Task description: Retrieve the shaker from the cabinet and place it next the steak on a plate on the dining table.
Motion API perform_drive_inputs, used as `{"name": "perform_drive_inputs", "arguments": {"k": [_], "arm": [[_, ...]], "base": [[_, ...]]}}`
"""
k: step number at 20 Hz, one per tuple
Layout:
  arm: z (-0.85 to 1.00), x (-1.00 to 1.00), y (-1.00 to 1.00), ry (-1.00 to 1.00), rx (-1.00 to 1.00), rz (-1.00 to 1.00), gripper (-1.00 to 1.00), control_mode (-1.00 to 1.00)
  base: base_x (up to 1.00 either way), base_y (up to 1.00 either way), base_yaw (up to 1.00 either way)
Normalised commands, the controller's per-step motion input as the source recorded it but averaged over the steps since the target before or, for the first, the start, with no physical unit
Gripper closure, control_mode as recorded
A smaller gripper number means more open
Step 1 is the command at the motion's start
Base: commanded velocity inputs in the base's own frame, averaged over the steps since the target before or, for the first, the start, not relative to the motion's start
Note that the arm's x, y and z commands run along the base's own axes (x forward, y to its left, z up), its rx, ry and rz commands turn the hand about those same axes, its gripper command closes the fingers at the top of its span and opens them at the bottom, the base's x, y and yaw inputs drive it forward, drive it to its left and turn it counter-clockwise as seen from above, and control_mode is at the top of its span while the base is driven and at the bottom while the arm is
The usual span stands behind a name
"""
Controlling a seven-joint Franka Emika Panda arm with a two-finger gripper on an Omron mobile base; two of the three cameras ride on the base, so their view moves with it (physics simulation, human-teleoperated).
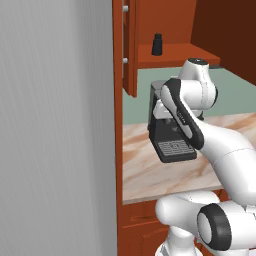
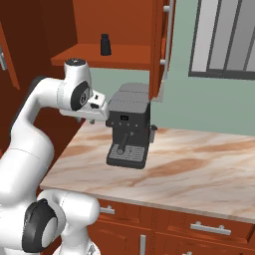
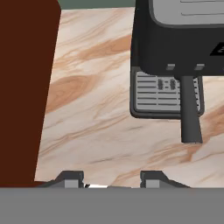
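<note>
Gripper (image 3: 105, 180): two dark fingertips at the hand view's bottom edge, open with a wide gap between them, nothing held. It hangs above the marbled counter (image 3: 100, 113), pointing down at bare stone.

Coffee machine (image 3: 175, 57), black with a grey top, at 1 o'clock from the fingertips in the hand view. Its ribbed drip tray (image 3: 164, 94) rests on the counter; a dark portafilter handle (image 3: 191, 113) juts out over the tray. Dark reddish-brown wooden panel (image 3: 24, 92) fills the 9 to 11 o'clock side.

Right base view: wrist sits just left of the coffee machine (image 2: 128, 130), near its upper body, apart from it as far as shows.

Shaker (image 2: 105, 44): small, black, upright on the shelf of the open cabinet (image 2: 119, 22), at 12 o'clock above the wrist, well apart from it. Left base view shows the shaker (image 1: 157, 45) alone on the shelf, cabinet door (image 1: 129, 47) swung open at 9 o'clock from it.

Window with vertical blinds (image 2: 224, 37) at 3 o'clock of the cabinet.
</note>
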Motion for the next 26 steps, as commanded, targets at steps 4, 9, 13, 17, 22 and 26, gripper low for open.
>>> {"name": "perform_drive_inputs", "arguments": {"k": [4,9,13,17,22,26], "arm": [[-0.01,-0.18,0.00,0.00,0.00,0.00,-1.00,-1.00],[0.18,-0.14,0.00,-0.05,0.00,0.00,-1.00,-1.00],[0.56,-0.10,-0.04,-0.12,0.00,0.00,-1.00,-1.00],[0.64,-0.01,-0.03,-0.12,0.00,0.00,-1.00,-1.00],[0.61,-0.02,-0.04,-0.13,-0.01,0.00,-1.00,-1.00],[0.55,-0.01,0.00,-0.16,-0.03,0.00,-1.00,-1.00]], "base": [[0.00,0.00,0.00],[0.00,0.00,0.00],[0.00,0.00,0.00],[0.00,0.00,0.00],[0.00,0.00,0.00],[0.00,0.00,0.00]]}}
